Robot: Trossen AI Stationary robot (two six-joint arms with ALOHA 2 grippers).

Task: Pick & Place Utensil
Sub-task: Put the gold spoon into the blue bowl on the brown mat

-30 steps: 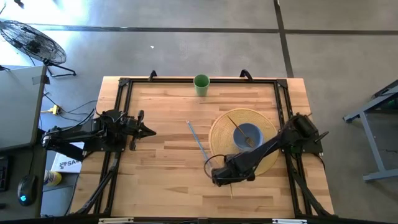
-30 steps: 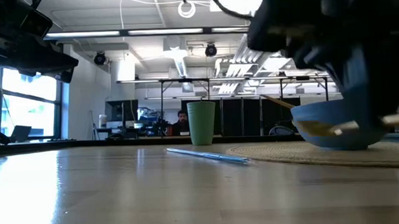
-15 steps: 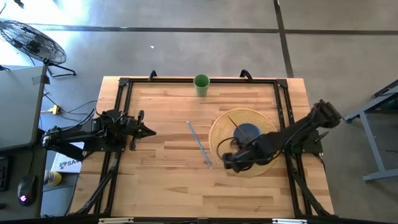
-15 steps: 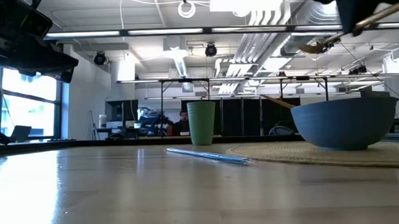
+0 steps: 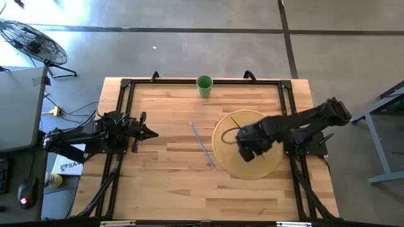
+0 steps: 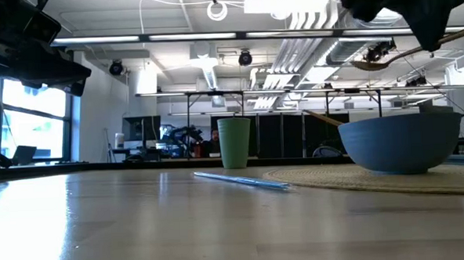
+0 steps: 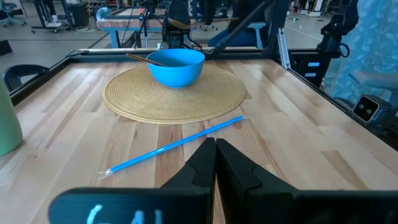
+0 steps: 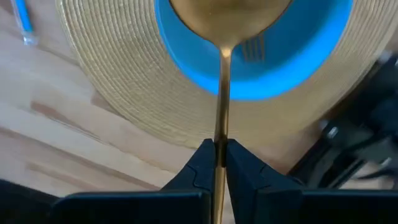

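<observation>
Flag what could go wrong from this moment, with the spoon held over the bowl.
The right gripper pinches the gold metal spoon only by its thin handle, so it could swivel or slip. The blue bowl on the round woven placemat already holds a fork; the spoon may knock it or tip out.

You see a glossy gold metal spoon (image 8: 222, 74), a smooth blue plastic-looking bowl (image 7: 176, 66), a rough woven straw mat (image 7: 174, 96), and a matt pale wood table (image 5: 164, 151).
</observation>
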